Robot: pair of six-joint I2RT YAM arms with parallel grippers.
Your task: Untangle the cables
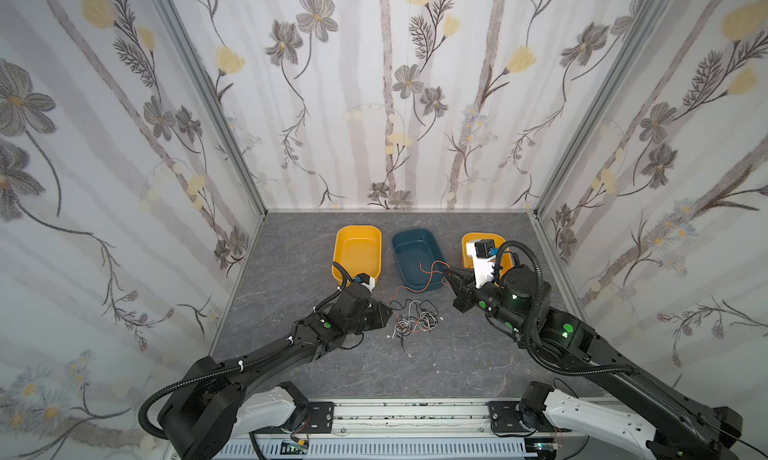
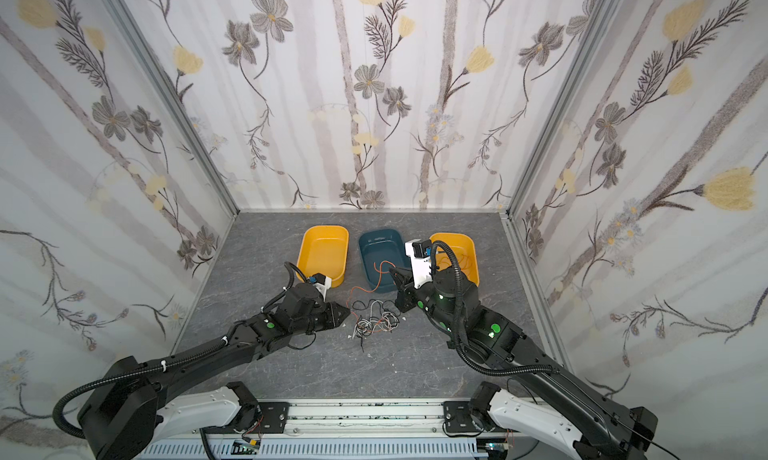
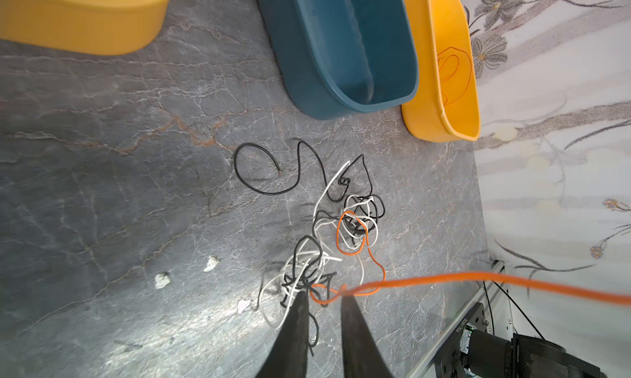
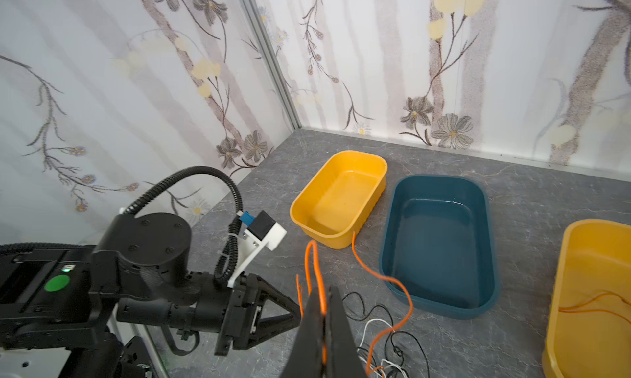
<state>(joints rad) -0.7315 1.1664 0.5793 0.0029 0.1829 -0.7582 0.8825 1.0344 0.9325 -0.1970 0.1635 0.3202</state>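
Well, right tool (image 4: 326, 292) pinches orange cable (image 4: 392, 328); left tool (image 3: 324, 296) narrow at cables (image 3: 355, 222), bare table (image 3: 136, 188) around.

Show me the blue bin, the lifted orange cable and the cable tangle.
blue bin (image 1: 409, 254): a top view, on the bare floor inside it.
lifted orange cable (image 3: 471, 276): left wrist view, on the raised stretch running off the tangle.
cable tangle (image 1: 413, 323): a top view, on the middle of the knot.

Grey tabletop (image 1: 436, 362); tangled cables (image 1: 411, 323); three tubs (image 1: 357, 250).
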